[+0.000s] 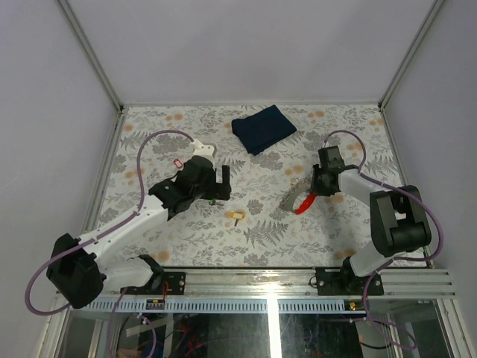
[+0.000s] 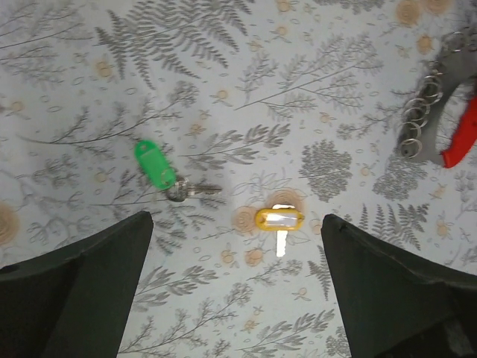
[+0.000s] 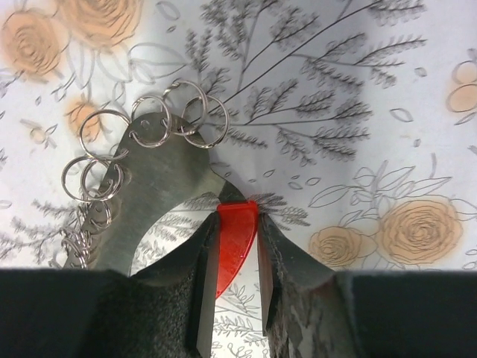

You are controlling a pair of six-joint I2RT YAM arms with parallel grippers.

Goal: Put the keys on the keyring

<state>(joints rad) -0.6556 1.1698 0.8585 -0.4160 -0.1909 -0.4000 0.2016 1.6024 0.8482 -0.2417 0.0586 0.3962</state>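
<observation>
We list: left arm [image 1: 123, 224] and right arm [image 1: 395, 220], each with white links, black joint housings, black jaws, one looping purple cable; red oval key tag on the table beside the left arm.

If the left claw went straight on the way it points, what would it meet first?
Probably the yellow key, lying on the table roughly midway ahead; the green key sits off to the side. Depth is unclear.

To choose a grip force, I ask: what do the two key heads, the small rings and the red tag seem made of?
Green key head: likely plastic, evenly coloured with a soft sheen.
Yellow key head: likely plastic, glossy, with a bright strip that may be glare.
Small rings: metal wire, silvery with shiny highlights.
Red tag: probably plastic, saturated and smooth.
</observation>
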